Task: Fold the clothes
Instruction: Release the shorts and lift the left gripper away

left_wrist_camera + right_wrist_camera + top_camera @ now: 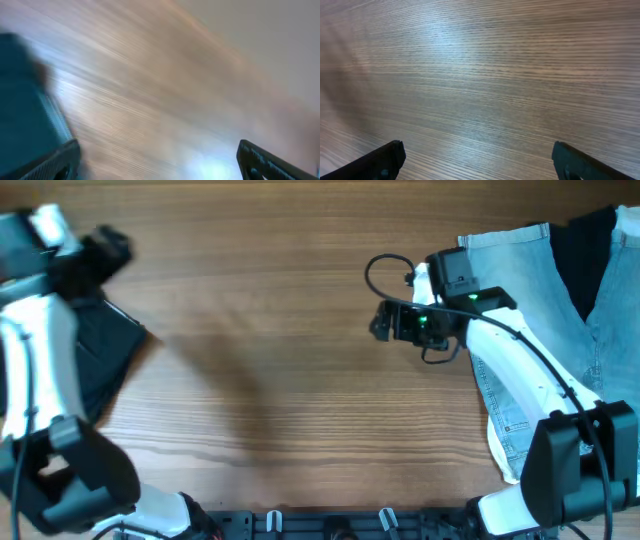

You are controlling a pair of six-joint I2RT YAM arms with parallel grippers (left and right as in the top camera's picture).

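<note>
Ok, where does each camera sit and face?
Overhead: above, straight down onto the brown wood-grain table, light-blue denim shorts, left arm, right arm.
Left wrist: on left arm, blurred, facing table and dark cloth; open left claw shows.
Right wrist: on right arm, facing bare wood; open right claw shows.
All share the table.

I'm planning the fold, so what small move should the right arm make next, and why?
Probably swing right and grip the denim shorts by an edge: the right end effector is open over bare table, holding nothing, and the shorts lie beneath its arm.

Left fingers (56, 161) spread, right fingers (381, 160) spread
</note>
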